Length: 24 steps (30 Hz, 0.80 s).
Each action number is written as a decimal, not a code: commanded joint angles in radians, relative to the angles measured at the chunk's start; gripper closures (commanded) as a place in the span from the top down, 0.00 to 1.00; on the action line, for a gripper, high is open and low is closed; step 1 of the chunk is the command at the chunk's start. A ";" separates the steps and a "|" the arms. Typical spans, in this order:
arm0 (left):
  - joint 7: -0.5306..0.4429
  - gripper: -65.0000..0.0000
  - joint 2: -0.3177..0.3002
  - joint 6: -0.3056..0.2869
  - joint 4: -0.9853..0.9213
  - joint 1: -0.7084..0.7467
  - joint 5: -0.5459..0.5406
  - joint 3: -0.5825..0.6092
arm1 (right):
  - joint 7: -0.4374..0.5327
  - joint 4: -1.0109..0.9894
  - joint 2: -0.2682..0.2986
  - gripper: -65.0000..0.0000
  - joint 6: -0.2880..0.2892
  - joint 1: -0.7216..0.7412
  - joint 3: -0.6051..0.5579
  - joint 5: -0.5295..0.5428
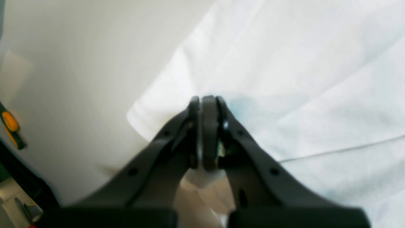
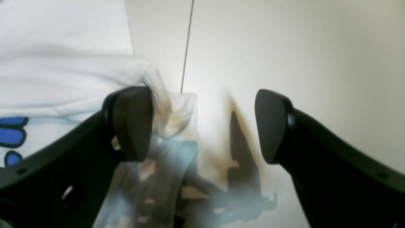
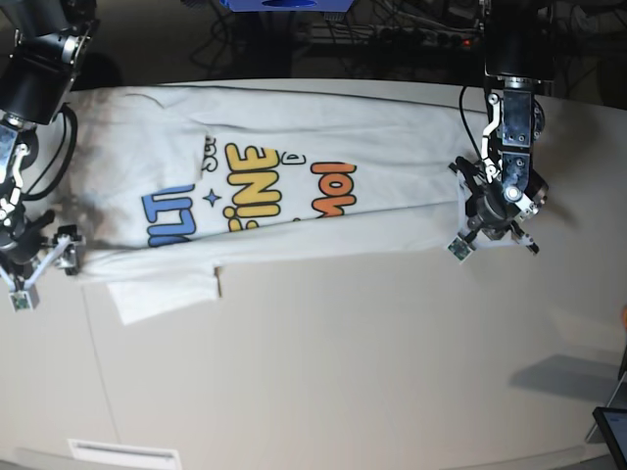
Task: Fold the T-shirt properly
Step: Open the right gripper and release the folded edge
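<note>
The white T-shirt [image 3: 294,186] lies stretched across the back of the table, its lower part folded up, with blue, yellow and orange letters showing. A sleeve [image 3: 162,294] sticks out at the lower left. My left gripper [image 3: 487,233] is at the shirt's right end. In the left wrist view it [image 1: 205,126] is shut, with white cloth [image 1: 284,79] pinched under its jaws. My right gripper [image 3: 39,264] is at the shirt's left end. In the right wrist view it [image 2: 202,126] is open, with a bunched shirt edge [image 2: 158,91] touching one finger [image 2: 133,123].
The beige table [image 3: 343,362] has a thin seam [image 2: 186,47]. An orange and black tool [image 1: 11,126] lies off to one side of the left arm. A dark device [image 3: 612,431] sits at the front right corner. Cables run along the back edge.
</note>
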 commanded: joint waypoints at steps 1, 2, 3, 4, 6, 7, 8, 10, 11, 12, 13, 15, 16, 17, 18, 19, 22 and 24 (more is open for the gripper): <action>0.009 0.00 -0.008 -0.011 -0.010 -0.005 -0.004 0.001 | 0.011 0.017 0.023 0.73 -0.028 0.013 0.007 -0.008; 0.009 0.00 -0.008 -0.011 -0.016 -0.005 -0.004 -0.002 | 0.011 0.017 0.023 0.73 -0.051 0.008 0.006 -0.008; 0.009 0.00 -0.006 -0.011 -0.018 -0.006 -0.004 -0.002 | 0.010 0.017 0.023 0.73 -0.066 0.001 0.009 -0.008; 0.009 0.00 -0.006 -0.011 -0.016 -0.006 -0.004 -0.001 | 0.010 0.017 0.023 0.73 -0.077 -0.007 0.011 -0.008; 0.009 0.00 -0.006 -0.011 -0.015 -0.008 -0.004 0.001 | -0.010 0.020 0.025 0.73 -0.083 -0.022 0.012 -0.008; 0.009 0.00 -0.006 -0.011 -0.018 -0.014 -0.004 0.002 | -0.027 0.025 0.025 0.73 -0.083 -0.025 0.012 -0.008; 0.009 0.00 -0.006 -0.011 -0.019 -0.022 -0.004 0.004 | -0.047 0.026 0.025 0.73 -0.083 -0.025 0.012 -0.008; 0.009 0.00 -0.005 -0.011 -0.019 -0.028 -0.004 0.004 | -0.075 0.028 0.023 0.73 -0.083 -0.030 0.014 -0.008; 0.009 0.00 -0.005 -0.011 -0.019 -0.030 -0.004 0.004 | -0.084 0.031 0.022 0.73 -0.083 -0.030 0.014 -0.008; 0.009 0.00 -0.005 -0.011 -0.019 -0.031 -0.004 0.004 | -0.101 0.042 0.019 0.73 -0.083 -0.031 0.014 -0.008; 0.010 0.00 -0.005 -0.011 -0.019 -0.033 -0.004 0.004 | -0.121 0.056 0.017 0.73 -0.083 -0.035 0.014 -0.008; 0.010 0.00 -0.003 -0.011 -0.019 -0.033 -0.004 0.004 | -0.159 0.086 0.015 0.73 -0.083 -0.045 0.014 -0.005; 0.010 0.00 -0.002 -0.011 -0.019 -0.033 -0.004 0.004 | -0.182 0.111 0.014 0.74 -0.079 -0.050 0.014 -0.002; 0.010 0.00 0.003 -0.011 -0.019 -0.034 -0.004 0.004 | -0.205 0.138 0.003 0.74 -0.079 -0.051 0.011 -0.002; 0.010 0.00 0.008 -0.011 -0.019 -0.034 -0.004 0.004 | -0.224 0.166 -0.001 0.74 -0.077 -0.051 0.009 -0.002; 0.010 0.00 0.009 -0.011 -0.019 -0.034 -0.004 0.004 | -0.247 0.200 -0.005 0.74 -0.077 -0.053 0.009 -0.002; 0.010 0.00 0.014 -0.011 -0.029 -0.034 -0.004 0.004 | -0.308 0.278 -0.028 0.74 -0.077 -0.059 0.006 -0.002; 0.009 0.00 0.023 -0.011 -0.047 -0.036 -0.004 0.004 | -0.342 0.329 -0.058 0.74 -0.077 -0.061 0.006 -0.002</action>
